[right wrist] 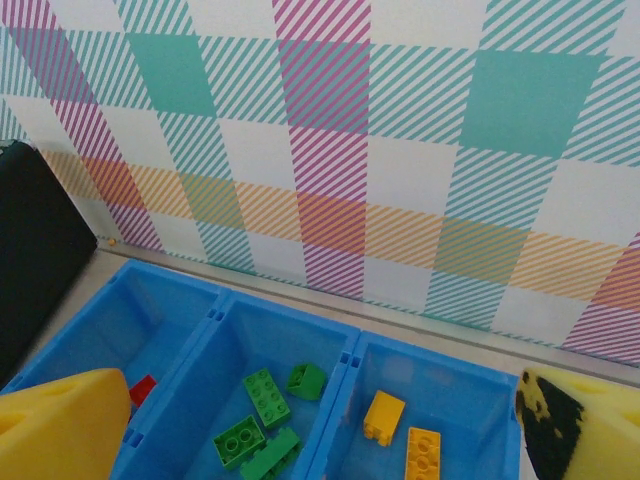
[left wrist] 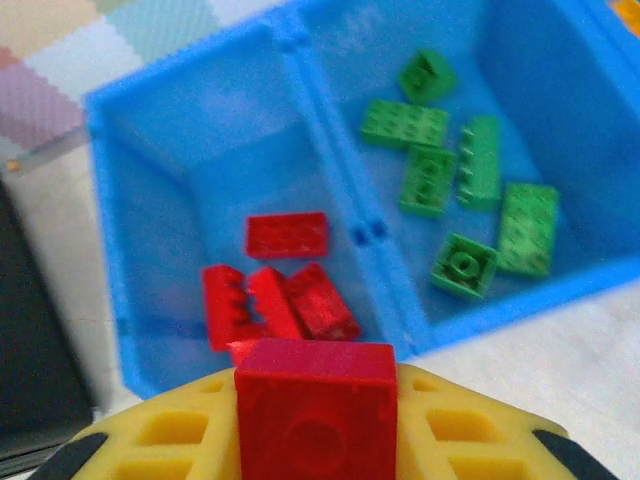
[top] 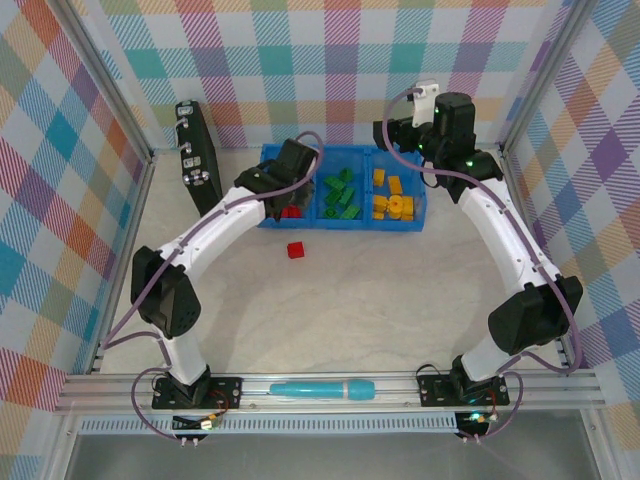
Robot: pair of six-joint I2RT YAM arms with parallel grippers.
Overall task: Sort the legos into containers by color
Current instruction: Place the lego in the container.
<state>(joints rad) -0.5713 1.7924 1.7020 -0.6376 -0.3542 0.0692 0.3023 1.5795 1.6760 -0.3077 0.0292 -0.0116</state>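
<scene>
One loose red lego (top: 295, 250) lies on the table (top: 400, 300) behind the left gripper (left wrist: 315, 440), whose jaws clamp another red brick (left wrist: 315, 385). Just ahead, the blue tray (left wrist: 325, 160) holds red legos (left wrist: 288, 235), with green legos (left wrist: 428, 180) to the jaws' right. The right gripper (right wrist: 320, 425) gapes wide and empty above yellow legos (right wrist: 384, 415).

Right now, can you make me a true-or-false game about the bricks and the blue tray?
1. The left gripper pinches a small red studded plastic brick. True.
2. The green plastic bricks lie in the left compartment of the long blue plastic tray. False: they lie in the middle one.
3. A loose red brick lies on the pale table in front of the tray. True.
4. The right gripper holds a yellow brick. False: its jaws stand open and empty.
</scene>
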